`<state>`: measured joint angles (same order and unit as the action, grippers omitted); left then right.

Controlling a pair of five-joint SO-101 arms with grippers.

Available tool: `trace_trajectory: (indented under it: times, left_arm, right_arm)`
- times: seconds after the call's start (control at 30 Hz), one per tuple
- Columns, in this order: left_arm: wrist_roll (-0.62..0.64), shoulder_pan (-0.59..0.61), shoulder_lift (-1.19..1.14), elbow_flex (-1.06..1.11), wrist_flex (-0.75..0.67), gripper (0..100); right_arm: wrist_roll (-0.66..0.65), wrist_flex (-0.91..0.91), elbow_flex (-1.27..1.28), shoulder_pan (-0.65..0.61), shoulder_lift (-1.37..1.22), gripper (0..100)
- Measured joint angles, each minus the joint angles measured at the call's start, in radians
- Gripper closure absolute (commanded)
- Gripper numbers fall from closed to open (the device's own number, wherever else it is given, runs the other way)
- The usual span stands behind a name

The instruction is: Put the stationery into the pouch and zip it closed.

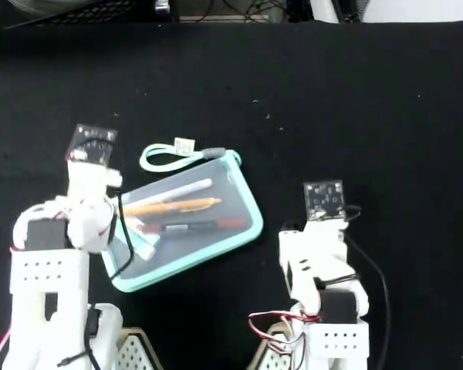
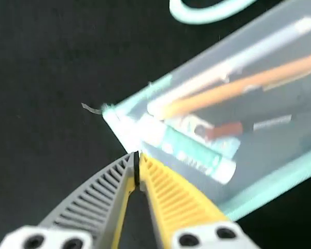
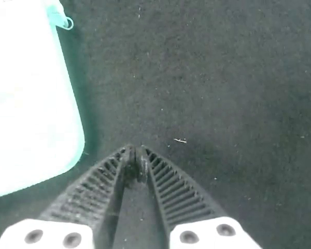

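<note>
Looking down in the high view, the pouch (image 1: 204, 250) lies flat and askew on the black table (image 1: 355, 116), between the two arms. The left arm (image 1: 65, 227) stands over the pouch's far left corner. The right arm (image 1: 320, 254) is apart from it, with the pouch on its left. Inside the pouch are a white pen (image 1: 181, 190), an orange pen (image 1: 181, 206), a black and red pen (image 1: 191, 227) and a white and teal tube (image 1: 143, 237). The tube is the item closest to the left arm. A teal strap (image 1: 166, 160) loops out on the table past the pouch's far end, away from both arms, with a small tag (image 1: 184, 144) beside it.

In the left wrist view, the left gripper (image 2: 136, 162) has its grey and yellow fingers (image 2: 171, 197) pressed together at the tips, with no gap between them. The tips sit right at the corner of the pouch (image 2: 272, 184). I cannot tell whether they pinch any of its edge. Just ahead of the tips lies the tube (image 2: 192, 150). Beyond it are the black and red pen (image 2: 233, 129), the orange pen (image 2: 249, 85) and, farthest off, the white pen (image 2: 259, 49).

In the right wrist view, the right gripper (image 3: 136, 155) is closed too, tips together with nothing between them, above bare table. The rounded corner of the pouch (image 3: 26, 104) lies off to its side, apart from the fingers. A small teal ring (image 3: 66, 23) shows at the pouch's farther corner.
</note>
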<state>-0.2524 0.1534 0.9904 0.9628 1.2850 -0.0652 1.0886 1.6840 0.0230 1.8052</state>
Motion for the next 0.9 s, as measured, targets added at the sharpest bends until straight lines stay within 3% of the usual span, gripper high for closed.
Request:
trace_trajectory:
  times: [0.23,0.53,0.9]
  left_arm:
    - [0.023,0.000,0.270,0.278,-0.009,97]
    - [0.071,0.000,0.781,0.509,0.026,97]
    - [0.074,0.000,0.827,0.675,0.026,97]
  right_arm:
    - [0.003,0.000,0.000,0.000,0.000,97.5]
    - [0.003,0.018,0.000,0.000,0.000,97.5]
    - [0.003,0.198,0.000,0.000,0.000,97.6]
